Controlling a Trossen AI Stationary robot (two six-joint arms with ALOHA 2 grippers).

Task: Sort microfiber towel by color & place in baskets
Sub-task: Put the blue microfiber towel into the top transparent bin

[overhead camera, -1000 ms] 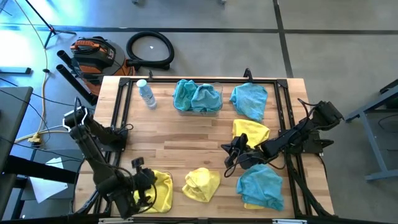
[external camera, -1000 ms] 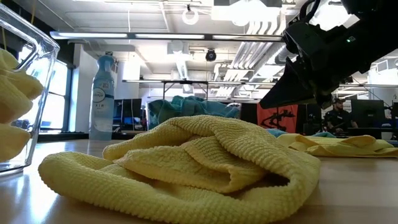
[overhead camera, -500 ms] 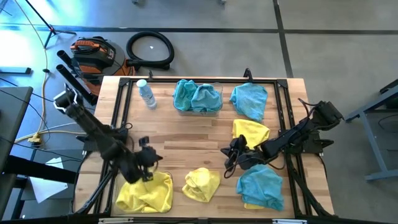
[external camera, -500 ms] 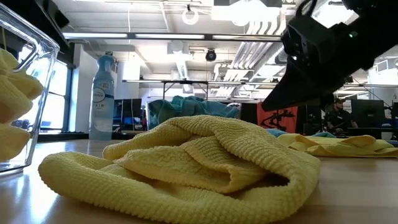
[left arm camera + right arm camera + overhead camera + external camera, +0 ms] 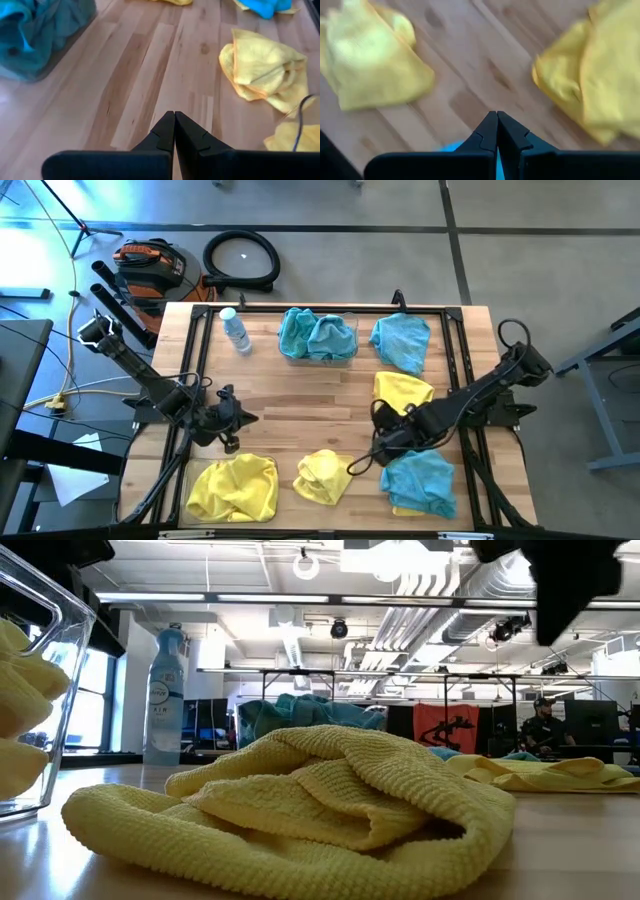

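two grippers, left (image 5: 232, 442) and right (image 5: 352, 465), hang clenched and empty above the table (image 5: 290, 395). between them lies a crumpled yellow towel (image 5: 323, 475), apart from the yellow-filled basket (image 5: 234, 488); soft, light and probably limp, best pinched at a raised fold.

A: Left arm?
B: Comes in from the 9 o'clock edge of the high view and angles down toward 4 o'clock. Left gripper (image 5: 228, 420) sits left of centre, fingers (image 5: 165, 131) pressed together, nothing between them.
A: Right arm?
B: Enters from the 3 o'clock side, stretched low toward 8 o'clock. Right gripper (image 5: 362, 461) ends just right of centre, toward the 6 o'clock edge. Fingers (image 5: 489, 129) closed tip to tip, empty.
A: Low view?
B: Only dark arm parts at 1 o'clock and 10 o'clock, can't tell which arm is which.
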